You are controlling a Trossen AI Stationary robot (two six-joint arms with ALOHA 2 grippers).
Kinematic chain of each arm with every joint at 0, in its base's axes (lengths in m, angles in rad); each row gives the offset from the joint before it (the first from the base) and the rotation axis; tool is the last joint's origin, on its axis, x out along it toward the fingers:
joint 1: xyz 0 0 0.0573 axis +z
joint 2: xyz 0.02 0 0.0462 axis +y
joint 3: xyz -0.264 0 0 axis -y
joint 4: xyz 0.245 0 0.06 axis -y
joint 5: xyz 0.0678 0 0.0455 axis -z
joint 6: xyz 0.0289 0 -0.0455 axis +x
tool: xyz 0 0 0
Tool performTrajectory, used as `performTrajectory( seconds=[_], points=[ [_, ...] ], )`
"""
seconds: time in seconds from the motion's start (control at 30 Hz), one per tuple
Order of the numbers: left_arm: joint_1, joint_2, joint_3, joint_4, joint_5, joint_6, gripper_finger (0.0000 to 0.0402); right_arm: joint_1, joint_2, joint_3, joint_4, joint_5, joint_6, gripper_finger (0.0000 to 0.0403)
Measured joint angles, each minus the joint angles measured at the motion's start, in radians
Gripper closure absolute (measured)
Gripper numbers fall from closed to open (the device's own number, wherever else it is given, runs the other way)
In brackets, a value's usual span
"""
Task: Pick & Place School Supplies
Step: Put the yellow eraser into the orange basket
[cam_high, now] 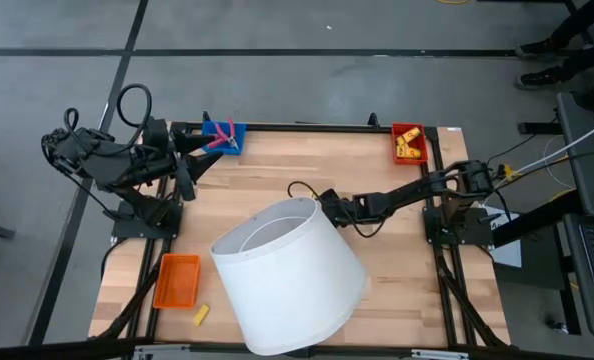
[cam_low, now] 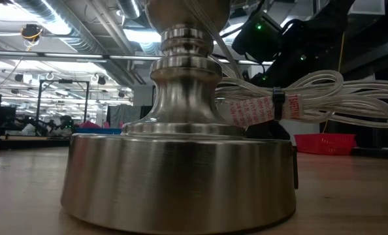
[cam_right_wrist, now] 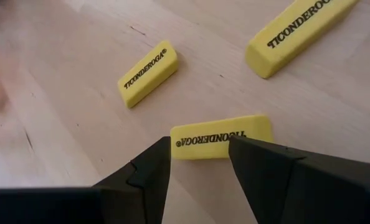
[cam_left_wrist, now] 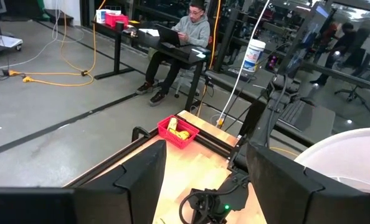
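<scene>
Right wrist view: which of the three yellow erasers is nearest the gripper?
The eraser lying just ahead of the right gripper; the other two lie farther off.

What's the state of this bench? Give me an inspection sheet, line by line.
Surface: wooden table.
Job's things: three yellow erasers on the wood at the right tool; another eraser beside the orange tray; more yellow pieces in the red tray; pink-handled pliers in the blue tray.
Clutter: white lampshade; metal lamp base.
Grippers: left tool open, near the blue tray; right tool open, astride one eraser.
Cables: bundled white cord at the lamp base.
Surroundings: seated person at a desk; orange cords on the floor.
</scene>
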Motion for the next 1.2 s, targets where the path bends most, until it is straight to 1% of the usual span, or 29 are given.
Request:
performTrajectory(
  seconds=[0.17, 0.57, 0.6, 0.63, 0.77, 0.97, 1.2],
  points=[
    [0.000, 0.000, 0.000, 0.000, 0.000, 0.000, 0.0185, 0.011, 0.012, 0.001, -0.004, 0.001, 0.024, 0.0231],
    [0.000, 0.000, 0.000, 0.000, 0.010, 0.002, 0.0189, 0.046, 0.014, 0.000, -0.011, 0.007, 0.139, 0.0231],
    [0.000, 0.000, 0.000, 0.000, 0.010, 0.006, 0.0189, 0.053, 0.014, -0.001, -0.016, 0.002, 0.151, 0.0231],
    [0.000, 0.000, 0.000, 0.000, 0.011, 0.009, 0.0190, 0.059, 0.016, -0.002, -0.027, -0.028, 0.163, 0.0231],
    [0.000, 0.000, 0.000, 0.000, 0.020, 0.011, 0.0190, 0.085, 0.018, -0.002, -0.027, -0.040, 0.196, 0.0231],
    [0.000, 0.000, 0.000, 0.000, 0.023, 0.012, 0.0190, 0.106, 0.017, -0.002, -0.034, -0.024, 0.232, 0.0231],
    [0.000, 0.000, 0.000, -0.001, 0.026, 0.011, 0.0194, 0.151, -0.043, -0.008, -0.094, -0.006, 0.240, 0.0231]
  ],
)
